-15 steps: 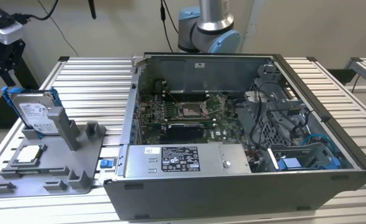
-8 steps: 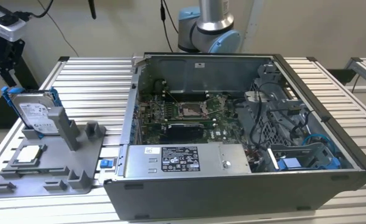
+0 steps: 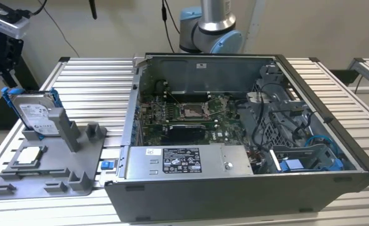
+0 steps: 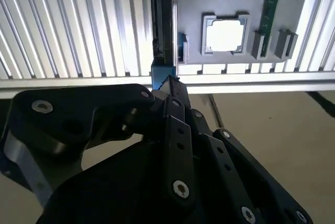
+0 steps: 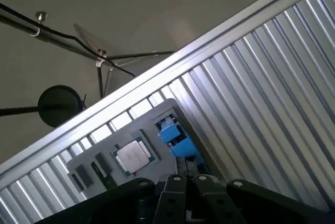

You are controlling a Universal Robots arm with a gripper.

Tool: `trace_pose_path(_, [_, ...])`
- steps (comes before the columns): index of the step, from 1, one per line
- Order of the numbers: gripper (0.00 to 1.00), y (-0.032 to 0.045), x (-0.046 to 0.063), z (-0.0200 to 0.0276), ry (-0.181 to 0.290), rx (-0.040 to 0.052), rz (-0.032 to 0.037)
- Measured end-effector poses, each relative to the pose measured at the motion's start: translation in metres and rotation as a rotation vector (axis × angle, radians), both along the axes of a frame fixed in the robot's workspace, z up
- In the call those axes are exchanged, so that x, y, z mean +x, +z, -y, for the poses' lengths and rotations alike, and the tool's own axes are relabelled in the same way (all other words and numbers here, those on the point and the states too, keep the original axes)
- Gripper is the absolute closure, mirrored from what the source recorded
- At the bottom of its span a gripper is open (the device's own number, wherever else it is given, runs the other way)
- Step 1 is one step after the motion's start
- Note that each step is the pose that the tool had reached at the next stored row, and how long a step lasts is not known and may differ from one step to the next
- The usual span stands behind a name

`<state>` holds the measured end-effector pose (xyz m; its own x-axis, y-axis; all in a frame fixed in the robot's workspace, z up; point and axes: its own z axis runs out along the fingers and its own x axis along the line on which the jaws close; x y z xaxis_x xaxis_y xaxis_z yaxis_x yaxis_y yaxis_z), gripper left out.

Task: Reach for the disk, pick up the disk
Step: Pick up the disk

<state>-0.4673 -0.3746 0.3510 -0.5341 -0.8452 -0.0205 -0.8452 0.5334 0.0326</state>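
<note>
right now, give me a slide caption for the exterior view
Claw close over the upright disk in its grey holder, beside the open computer case on the slatted table.

On my feed the disk (image 3: 35, 113) is silver-grey with a white label and bright blue bracket, the gripper (image 4: 168, 85) all black, tray (image 3: 81, 160) plain grey, bench (image 3: 90, 80) stripy ribbed silver, motherboard (image 3: 148, 120) green.

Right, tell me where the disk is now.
The disk stands on edge in the grey holder at the exterior view's left, behind the processor chip and beside the open computer case.
</note>
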Motion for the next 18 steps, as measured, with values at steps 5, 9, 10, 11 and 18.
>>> trace_pose_path(5, [1.0,-0.0002,0.0,0.0,0.09,0.0,0.0036])
trace_pose_path(9, [1.0,-0.0001,0.0,0.0,0.161,0.0,0.0057])
trace_pose_path(10, [1.0,-0.0001,0.0,0.0,0.174,0.0,0.0059])
trace_pose_path(11, [1.0,-0.0002,0.0,0.0,0.177,0.0001,0.006])
trace_pose_path(18, [1.0,-0.0002,0.0,0.0,0.178,0.0001,0.006])
